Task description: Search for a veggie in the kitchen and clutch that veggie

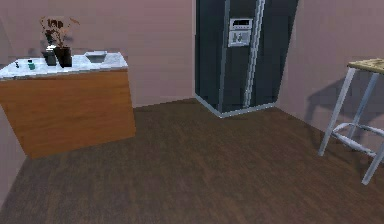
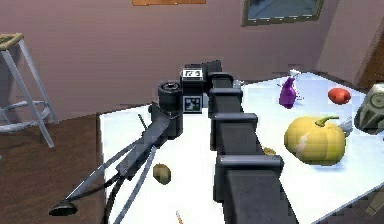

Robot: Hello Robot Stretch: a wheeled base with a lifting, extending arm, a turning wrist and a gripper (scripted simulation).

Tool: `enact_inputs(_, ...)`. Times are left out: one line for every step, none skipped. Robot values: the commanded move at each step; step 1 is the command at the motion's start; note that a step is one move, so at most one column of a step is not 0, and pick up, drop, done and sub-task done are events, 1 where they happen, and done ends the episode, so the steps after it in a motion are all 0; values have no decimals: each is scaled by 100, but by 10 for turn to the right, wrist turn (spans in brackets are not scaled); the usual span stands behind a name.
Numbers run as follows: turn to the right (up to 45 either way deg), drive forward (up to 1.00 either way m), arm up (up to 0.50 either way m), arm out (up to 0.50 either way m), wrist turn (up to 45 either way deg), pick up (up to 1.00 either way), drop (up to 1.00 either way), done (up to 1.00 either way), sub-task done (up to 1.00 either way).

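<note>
Though the squash (image 2: 316, 138) lies on the tabletop (image 2: 190, 150) just beside the arm (image 2: 240, 150), the reach runs the other way; your fingers (image 2: 66, 208) hang past the tabletop's edge, holding nothing.

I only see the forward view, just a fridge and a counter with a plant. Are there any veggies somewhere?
Observer: Yes. In the arm side view a white table carries a yellow pumpkin.
Operator: Ooh! Anything purple?
Observer: A purple spray bottle sits farther back on that table.
Operator: Where's the gripper?
Observer: The gripper shows by the table's left edge, with a small brown blob lying just right of it.
</note>
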Motion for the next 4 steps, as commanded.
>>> enact_inputs(0, 0, 0, 0, 450, 0, 0, 0, 0)
enact_inputs(0, 0, 0, 0, 450, 0, 0, 0, 0)
enact_inputs(0, 0, 0, 0, 210, 0, 0, 0, 0)
enact_inputs(0, 0, -28, 0, 0, 0, 0, 0, 0)
